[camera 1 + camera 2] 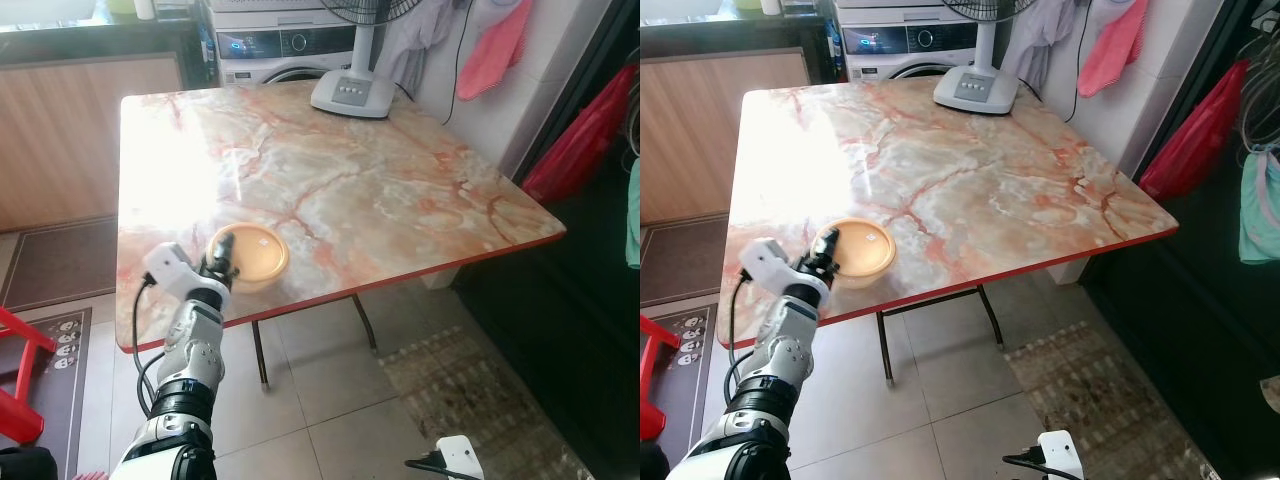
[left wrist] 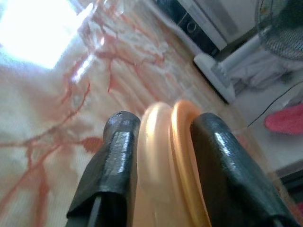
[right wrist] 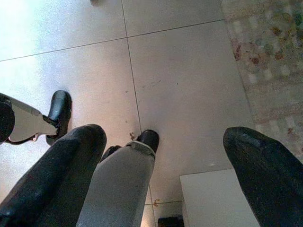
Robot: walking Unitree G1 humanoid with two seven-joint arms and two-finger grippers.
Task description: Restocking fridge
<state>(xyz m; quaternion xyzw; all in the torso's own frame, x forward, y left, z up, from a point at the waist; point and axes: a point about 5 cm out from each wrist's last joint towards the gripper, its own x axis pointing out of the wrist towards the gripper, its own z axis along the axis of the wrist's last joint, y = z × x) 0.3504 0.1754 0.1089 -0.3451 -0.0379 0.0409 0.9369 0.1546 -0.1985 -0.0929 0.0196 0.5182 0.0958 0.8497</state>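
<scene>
On table [image 1: 400, 190]: L hand [image 1: 222, 262] gripping bowl [image 1: 255, 255].

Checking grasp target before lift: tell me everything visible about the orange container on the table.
The orange container is round and shallow, apparently plastic, with a matching lid closed on it. It sits upright near the front edge of the marble-patterned table, toward the robot's left. The left gripper has its fingers on either side of the container's rim.
</scene>
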